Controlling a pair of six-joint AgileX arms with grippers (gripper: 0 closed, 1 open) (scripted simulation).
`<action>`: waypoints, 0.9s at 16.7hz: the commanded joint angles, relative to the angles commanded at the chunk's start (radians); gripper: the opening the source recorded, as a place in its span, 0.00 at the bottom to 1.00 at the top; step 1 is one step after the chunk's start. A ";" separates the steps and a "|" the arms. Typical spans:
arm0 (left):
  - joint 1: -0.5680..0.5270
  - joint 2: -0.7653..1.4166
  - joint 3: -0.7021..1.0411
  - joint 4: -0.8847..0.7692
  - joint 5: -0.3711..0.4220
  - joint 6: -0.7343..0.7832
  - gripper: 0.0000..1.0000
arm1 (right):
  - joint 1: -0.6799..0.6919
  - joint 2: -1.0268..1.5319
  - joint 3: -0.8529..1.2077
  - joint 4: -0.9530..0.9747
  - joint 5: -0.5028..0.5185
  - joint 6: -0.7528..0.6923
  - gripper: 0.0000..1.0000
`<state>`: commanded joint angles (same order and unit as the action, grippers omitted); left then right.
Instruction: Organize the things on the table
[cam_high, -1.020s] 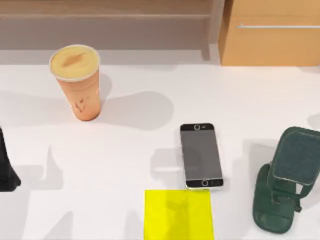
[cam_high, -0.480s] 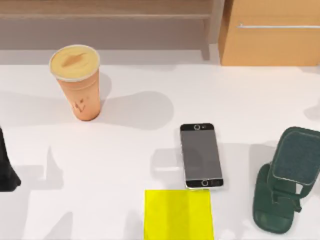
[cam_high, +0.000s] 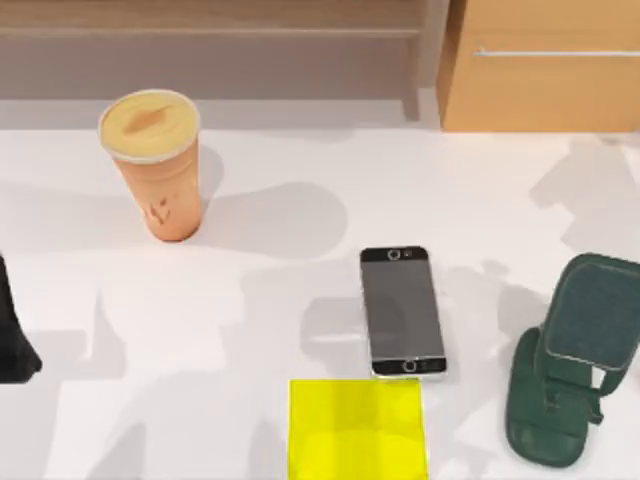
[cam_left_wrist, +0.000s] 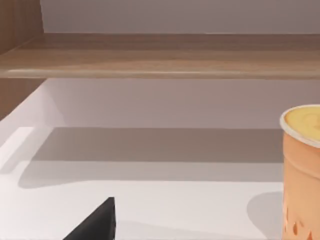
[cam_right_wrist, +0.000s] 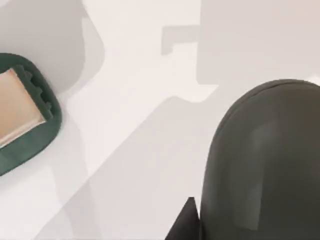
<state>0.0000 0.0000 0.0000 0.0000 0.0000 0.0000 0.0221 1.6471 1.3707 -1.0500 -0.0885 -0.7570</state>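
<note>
The orange paper cup (cam_high: 150, 160) with its tan lid stands upright at the table's back left; its side also fills the edge of the left wrist view (cam_left_wrist: 302, 170). The smartphone (cam_high: 402, 310) lies flat, screen up, right of centre. The dark grey mouse (cam_right_wrist: 262, 160) looms large and close in the right wrist view, well above the white table (cam_high: 300, 210). My right gripper (cam_right_wrist: 235, 230) is shut on it, one dark finger (cam_right_wrist: 184, 225) showing against its side. My left arm (cam_high: 12, 340) is parked at the left edge.
A yellow square pad (cam_high: 358, 430) lies at the front edge just below the phone. A dark green stand (cam_high: 575, 360) rises at the front right, its base also in the right wrist view (cam_right_wrist: 30, 125). A wooden shelf (cam_high: 210, 35) and a tan cabinet (cam_high: 545, 65) line the back.
Nothing on the table has moved. The arm shadows at the right have spread leftwards across the back right corner and towards the phone.
</note>
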 joint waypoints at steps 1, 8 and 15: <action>0.000 0.000 0.000 0.000 0.000 0.000 1.00 | 0.056 -0.003 0.041 0.017 -0.024 -0.049 0.00; 0.000 0.000 0.000 0.000 0.000 0.000 1.00 | 0.489 0.024 0.242 0.109 -0.151 -0.490 0.00; 0.000 0.000 0.000 0.000 0.000 0.000 1.00 | 0.799 0.189 0.162 0.118 -0.065 -1.026 0.00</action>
<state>0.0000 0.0000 0.0000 0.0000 0.0000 0.0000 0.8213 1.8361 1.5326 -0.9319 -0.1530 -1.7829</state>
